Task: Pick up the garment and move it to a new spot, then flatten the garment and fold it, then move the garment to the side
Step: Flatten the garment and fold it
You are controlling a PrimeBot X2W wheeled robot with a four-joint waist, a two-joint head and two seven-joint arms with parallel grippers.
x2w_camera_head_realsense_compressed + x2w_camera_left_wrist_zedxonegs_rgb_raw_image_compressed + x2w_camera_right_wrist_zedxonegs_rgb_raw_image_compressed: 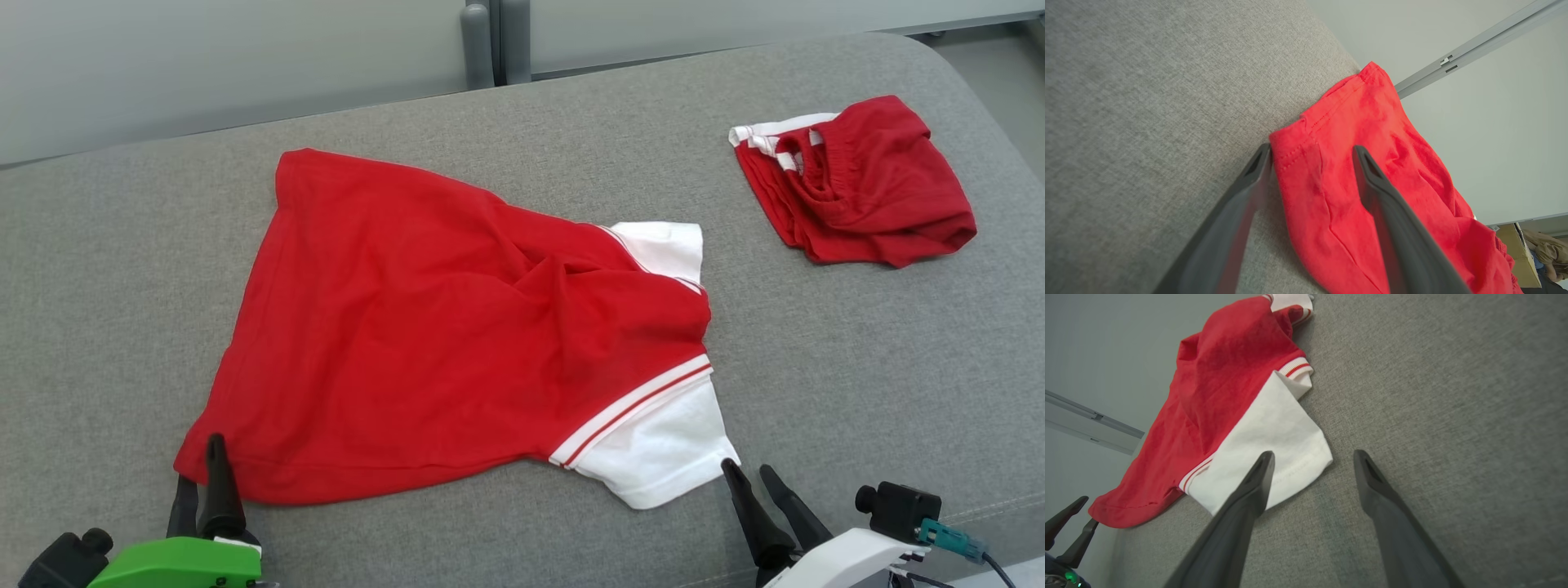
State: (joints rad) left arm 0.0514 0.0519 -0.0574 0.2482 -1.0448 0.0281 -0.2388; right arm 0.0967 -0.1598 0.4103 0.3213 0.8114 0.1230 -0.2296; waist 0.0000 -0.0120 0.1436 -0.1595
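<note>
Left gripper: fingers spread, straddling the hem corner of the red garment, nothing pinched. Right gripper: spread too, with the white sleeve just beside it at 11 o'clock. The garment lies rumpled on the grey cushion, its long axis running 9 to 3 o'clock in the head view. I judge both arms equally near.

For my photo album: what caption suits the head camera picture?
Open left gripper and open right gripper at the near corners of a wrinkled red T-shirt with white sleeves on grey fabric.
</note>
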